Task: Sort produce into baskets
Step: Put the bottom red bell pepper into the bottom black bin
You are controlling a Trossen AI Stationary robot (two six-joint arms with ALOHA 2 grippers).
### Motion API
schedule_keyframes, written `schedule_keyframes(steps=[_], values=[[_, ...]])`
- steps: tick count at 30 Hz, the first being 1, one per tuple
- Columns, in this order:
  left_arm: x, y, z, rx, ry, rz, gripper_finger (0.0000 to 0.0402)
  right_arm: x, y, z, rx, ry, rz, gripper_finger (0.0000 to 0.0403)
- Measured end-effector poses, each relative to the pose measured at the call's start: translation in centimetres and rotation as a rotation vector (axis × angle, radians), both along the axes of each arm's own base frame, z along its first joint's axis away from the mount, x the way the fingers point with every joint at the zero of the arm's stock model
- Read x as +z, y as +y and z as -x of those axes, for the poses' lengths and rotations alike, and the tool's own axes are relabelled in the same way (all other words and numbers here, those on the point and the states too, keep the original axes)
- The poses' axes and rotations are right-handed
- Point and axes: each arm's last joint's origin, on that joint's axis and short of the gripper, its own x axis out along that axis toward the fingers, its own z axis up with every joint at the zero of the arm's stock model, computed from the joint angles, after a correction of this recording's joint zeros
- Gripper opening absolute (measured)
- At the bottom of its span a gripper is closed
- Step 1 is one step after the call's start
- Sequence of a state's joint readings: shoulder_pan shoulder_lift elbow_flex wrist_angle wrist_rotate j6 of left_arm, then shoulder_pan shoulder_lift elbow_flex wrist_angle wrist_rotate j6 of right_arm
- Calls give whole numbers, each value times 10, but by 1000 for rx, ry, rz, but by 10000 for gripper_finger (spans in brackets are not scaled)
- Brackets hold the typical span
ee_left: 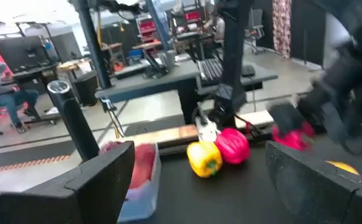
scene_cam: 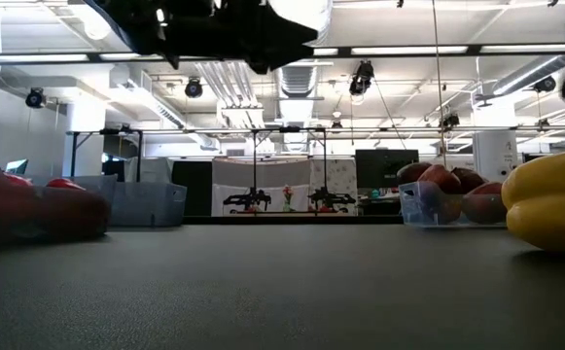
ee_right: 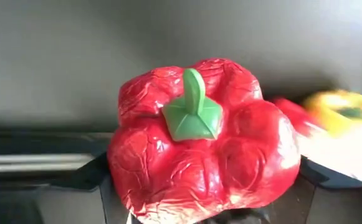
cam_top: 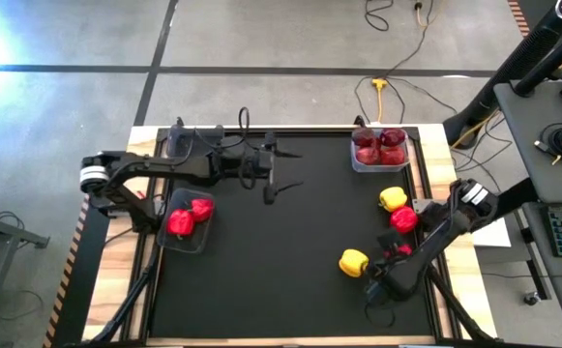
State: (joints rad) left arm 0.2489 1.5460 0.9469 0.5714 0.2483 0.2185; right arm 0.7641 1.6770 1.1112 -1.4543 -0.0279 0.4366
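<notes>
My right gripper (cam_top: 397, 253) stands near the table's right edge, shut on a red bell pepper (ee_right: 199, 143). A yellow pepper (cam_top: 354, 262) lies on the mat just left of it. Another yellow pepper (cam_top: 392, 199) and a red pepper (cam_top: 403, 219) lie farther back. The far right basket (cam_top: 358, 162) holds dark maroon fruits (cam_top: 379, 145). The left basket (cam_top: 199, 244) holds two red peppers (cam_top: 192, 215). My left gripper (cam_top: 282, 172) hangs open in the air over the far middle of the table, pointing right, with nothing between its fingers. My right gripper pinches the red bell pepper between its two fingers by two opposite sides (ee_right: 121, 168). The fingers come slanting down from above. The pepper sits upright with its green stem (ee_right: 193, 106) toward the wrist. Whether it is clear of the mat I cannot tell.
The black mat (cam_top: 281, 271) lies bare through its middle and near part. A clear bluish bin (scene_cam: 146, 204) stands at the far left, under my left arm. Wooden table edges frame the mat, and a cable (cam_top: 382, 87) runs on the floor beyond the far edge.
</notes>
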Motion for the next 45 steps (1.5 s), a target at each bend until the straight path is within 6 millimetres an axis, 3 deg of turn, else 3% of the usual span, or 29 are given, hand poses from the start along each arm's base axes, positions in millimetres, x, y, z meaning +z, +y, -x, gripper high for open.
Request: schedule_keyframes(steps=[4,8,14,20,25,31,36,39,45], values=[[0,-8,16,-12,-39,21,338,37,-11,-18,15,-136,97,262],[6,-19,44,-30,-160,84,338,66,-29,-48,-3,-506,165,278],[-7,-42,91,-88,-189,154,339,77,-69,-100,-18,-751,117,261],[-7,-71,130,-211,-309,200,339,55,-106,-173,-3,-1005,-186,263],[-13,-88,157,-300,-346,211,339,26,-128,-214,-7,-1055,-322,263],[-26,-93,180,-338,-361,237,339,-11,-133,-244,-13,-1119,-379,269],[-33,-92,184,-307,-277,285,339,-24,-133,-267,-100,-1332,-432,262],[-30,-90,183,-234,-282,304,339,-32,-133,-273,-167,-1408,-463,262],[-32,-89,180,-197,-245,316,339,-54,-132,-275,-244,-1368,-472,292]])
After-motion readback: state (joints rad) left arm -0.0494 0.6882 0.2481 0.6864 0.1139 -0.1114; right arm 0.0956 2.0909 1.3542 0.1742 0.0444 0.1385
